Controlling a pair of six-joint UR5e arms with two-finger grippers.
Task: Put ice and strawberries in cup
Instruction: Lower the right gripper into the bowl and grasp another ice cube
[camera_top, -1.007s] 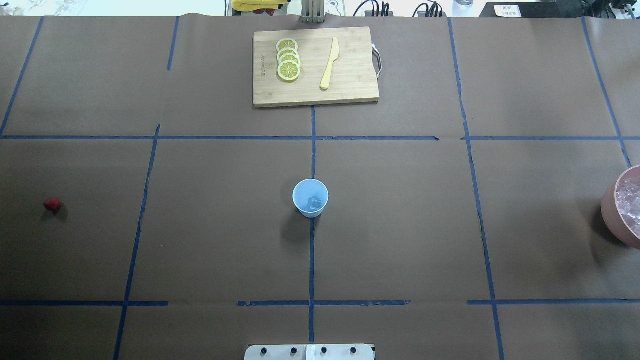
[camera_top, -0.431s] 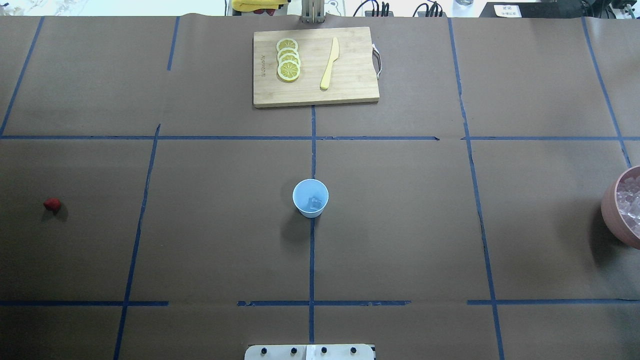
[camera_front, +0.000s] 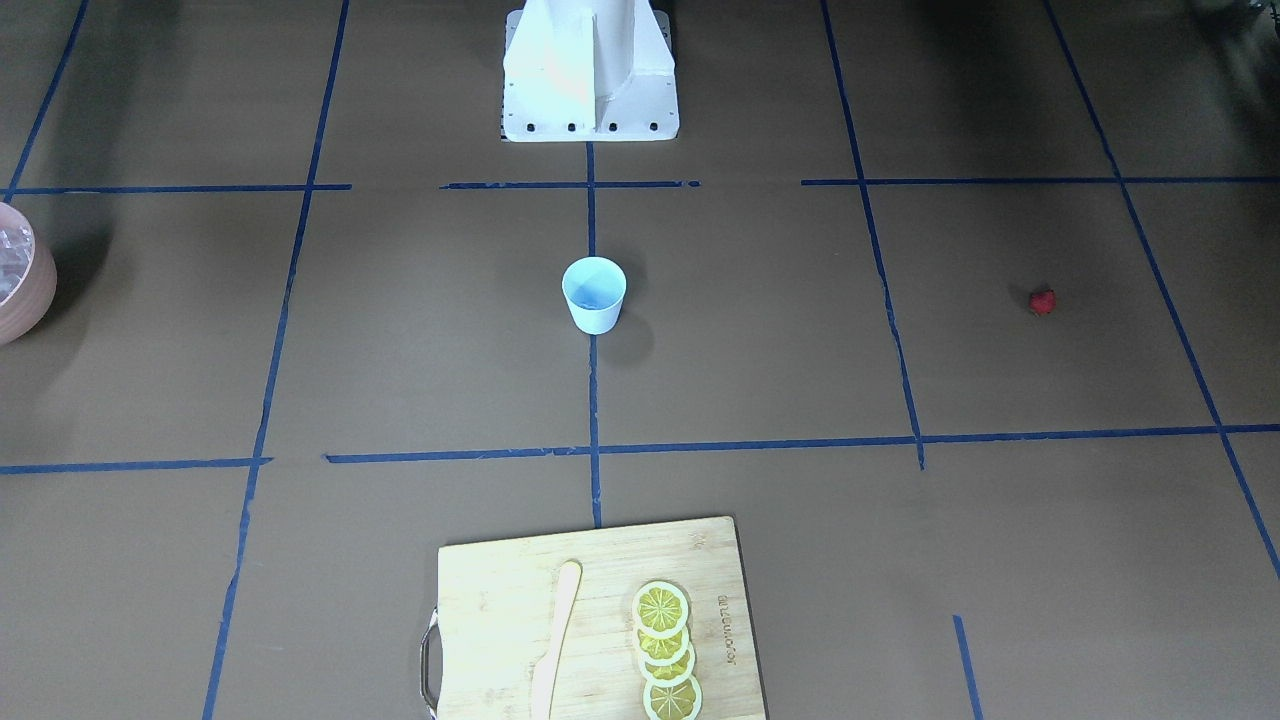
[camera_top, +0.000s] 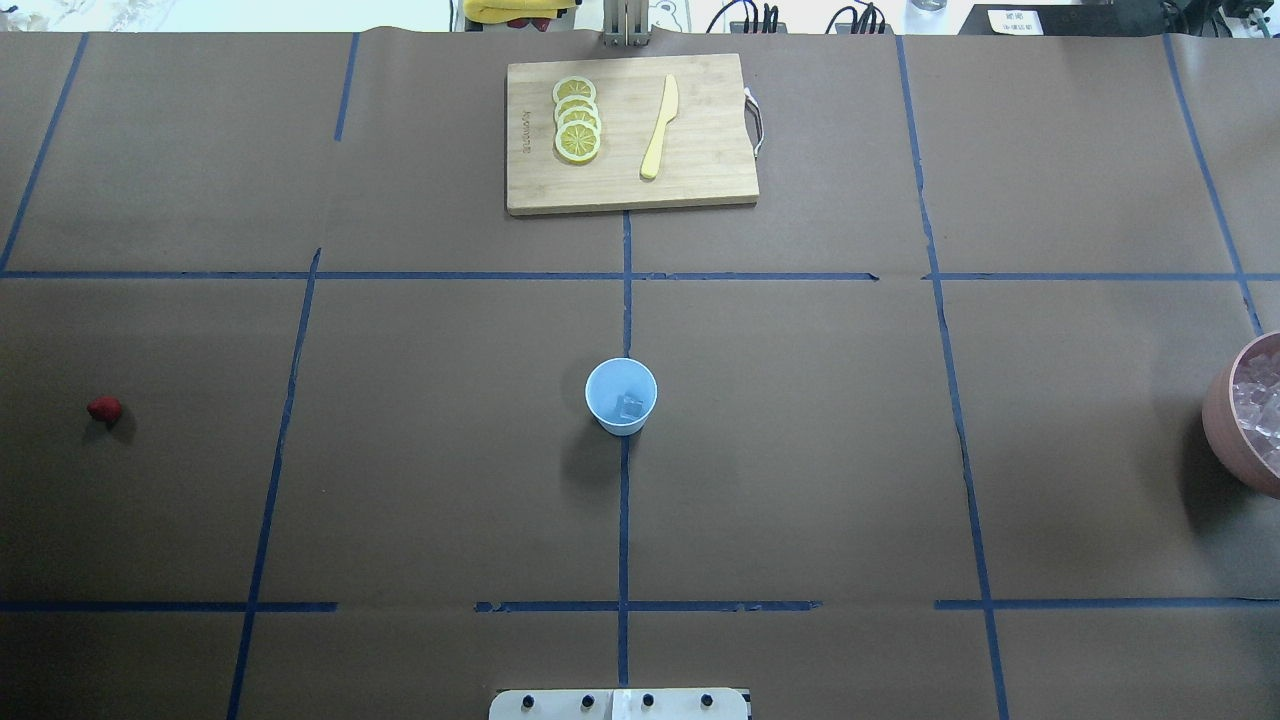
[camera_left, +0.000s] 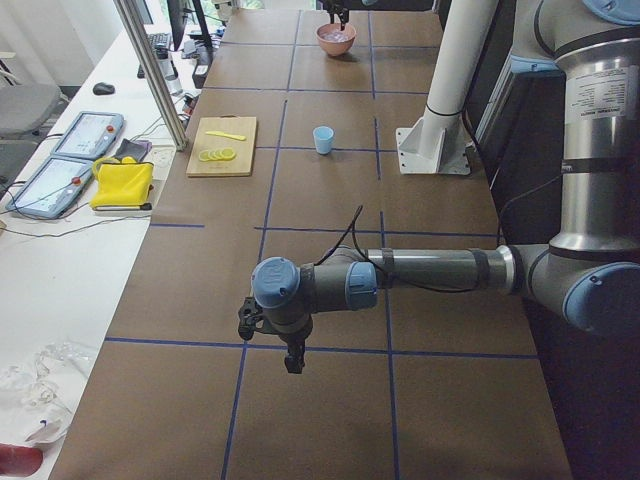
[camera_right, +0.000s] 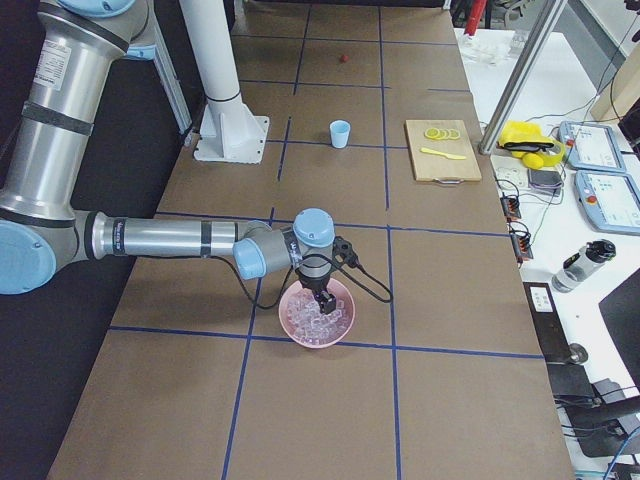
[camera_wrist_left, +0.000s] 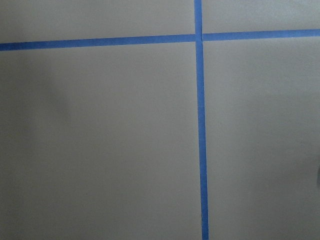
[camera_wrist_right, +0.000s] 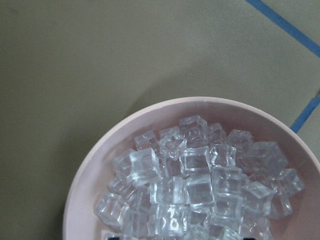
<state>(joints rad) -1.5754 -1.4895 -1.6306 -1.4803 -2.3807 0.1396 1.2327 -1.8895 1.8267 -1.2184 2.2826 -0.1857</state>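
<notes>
Front view: the cup (camera_front: 594, 295) stands upright mid-table, and the strawberry (camera_front: 1042, 300) lies well apart from it. Overhead: one ice cube (camera_top: 630, 406) sits inside the cup. Right wrist view: the ice pile (camera_wrist_right: 195, 185) is glassy and crowded, so I judge a cube could squirt free of a pinch. Right-side view: my right gripper (camera_right: 322, 297) points down into the pink bowl (camera_right: 296, 325); whether its fingers are apart or together, I cannot tell. Left-side view: my left gripper (camera_left: 292, 358) hovers over bare table, and its opening is equally unclear.
</notes>
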